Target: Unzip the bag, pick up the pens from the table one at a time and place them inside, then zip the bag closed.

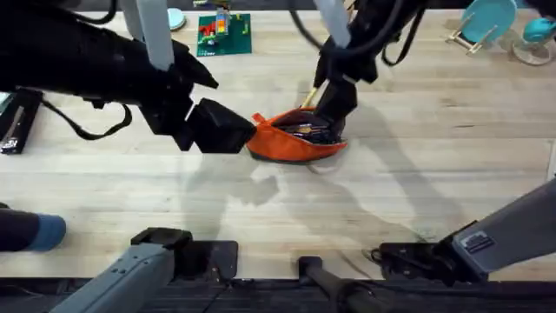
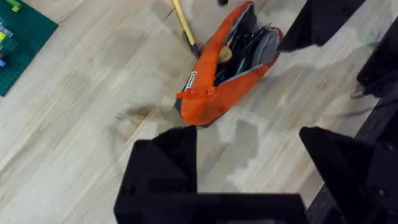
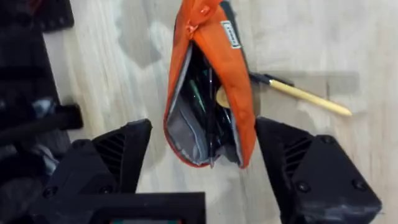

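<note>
The orange bag [image 1: 294, 146] lies unzipped in the middle of the table [image 1: 417, 183], its mouth gaping. Dark thin sticks and a tan round end [image 3: 222, 97] show inside it. A yellow pen [image 1: 308, 94] with a dark tip rests on the wood just behind the bag [image 2: 214, 93], outside it. My left gripper [image 1: 221, 129] is open at the bag's left end, its fingers [image 2: 165, 162] short of the fabric. My right gripper [image 1: 334, 104] is open over the bag's right end, and the bag [image 3: 239, 106] sits between its fingers [image 3: 118, 155] with gaps on both sides. The yellow pen [image 3: 305, 94] lies beside them.
A green mat [image 1: 224, 35] with small coloured bricks lies at the back of the table. Teal objects [image 1: 486, 22] stand at the back right. A black item [image 1: 17, 122] sits at the left edge and a blue one [image 1: 43, 231] at the front left.
</note>
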Robot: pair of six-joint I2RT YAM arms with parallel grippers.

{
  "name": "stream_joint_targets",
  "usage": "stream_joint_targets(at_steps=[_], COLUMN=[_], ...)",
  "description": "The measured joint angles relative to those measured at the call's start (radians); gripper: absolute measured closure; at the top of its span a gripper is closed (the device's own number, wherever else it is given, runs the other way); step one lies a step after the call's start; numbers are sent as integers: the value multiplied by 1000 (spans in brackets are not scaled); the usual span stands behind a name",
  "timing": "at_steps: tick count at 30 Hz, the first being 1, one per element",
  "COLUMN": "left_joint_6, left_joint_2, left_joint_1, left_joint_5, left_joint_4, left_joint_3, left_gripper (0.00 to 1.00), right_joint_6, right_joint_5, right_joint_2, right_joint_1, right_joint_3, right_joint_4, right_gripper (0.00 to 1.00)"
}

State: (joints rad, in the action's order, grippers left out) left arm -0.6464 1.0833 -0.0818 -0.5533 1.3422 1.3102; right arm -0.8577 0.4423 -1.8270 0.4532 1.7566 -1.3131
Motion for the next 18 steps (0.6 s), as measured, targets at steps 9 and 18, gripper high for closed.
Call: stream_joint_targets(at_steps=[9,18], left_joint_6=[0,32], left_joint_2=[0,0], left_joint_1=[0,0], left_joint_5=[0,0], left_joint_4=[-11,-58], left_joint_3=[0,0], left_gripper=[6,6], right_joint_6=[221,442], right_joint_5=[0,0], right_joint_2=[5,5], right_joint_1=[-70,-180], right_joint_3=[125,204], right_joint_4=[-86,-159], right_gripper=[6,6])
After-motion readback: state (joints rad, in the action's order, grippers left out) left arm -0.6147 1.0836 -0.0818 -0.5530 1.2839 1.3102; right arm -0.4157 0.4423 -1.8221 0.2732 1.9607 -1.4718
